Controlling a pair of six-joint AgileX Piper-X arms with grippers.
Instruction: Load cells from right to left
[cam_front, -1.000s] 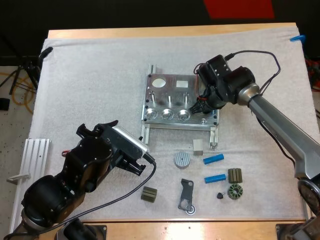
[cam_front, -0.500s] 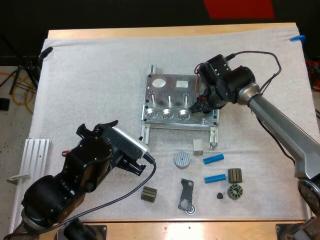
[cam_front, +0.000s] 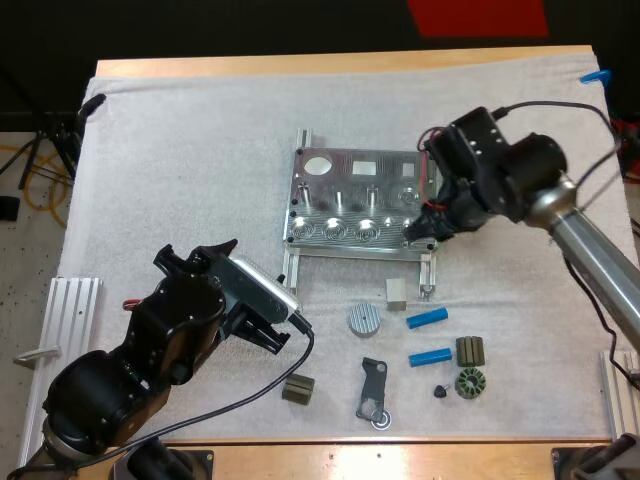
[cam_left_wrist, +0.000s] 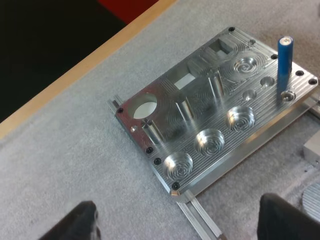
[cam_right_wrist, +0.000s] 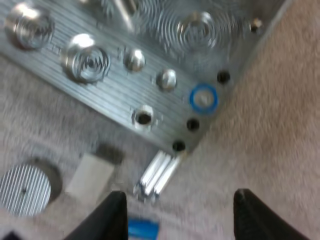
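The metal fixture (cam_front: 355, 208) lies mid-mat. One blue cylinder (cam_left_wrist: 284, 59) stands upright in a small hole at the fixture's right front corner; from above it is a blue ring (cam_right_wrist: 203, 97). My right gripper (cam_front: 428, 230) hovers just off that corner, open, its fingers (cam_right_wrist: 112, 216) wide apart with nothing between them. Two more blue cylinders (cam_front: 427, 318) (cam_front: 430, 356) lie on the mat in front of the fixture. My left gripper (cam_front: 284, 322) is open, near the fixture's (cam_left_wrist: 200, 125) left front, well short of it.
A ribbed metal disc (cam_front: 364, 319), a small metal block (cam_front: 396, 292), a black bracket (cam_front: 373, 390), olive-dark parts (cam_front: 298, 388) (cam_front: 470, 350), a toothed ring (cam_front: 469, 383) and a small black knob (cam_front: 440, 390) lie on the front mat. An aluminium rail (cam_front: 70, 310) sits far left.
My right gripper has lifted and shifted slightly to the right, leaving the blue cylinder standing in its hole. The left arm has not moved.
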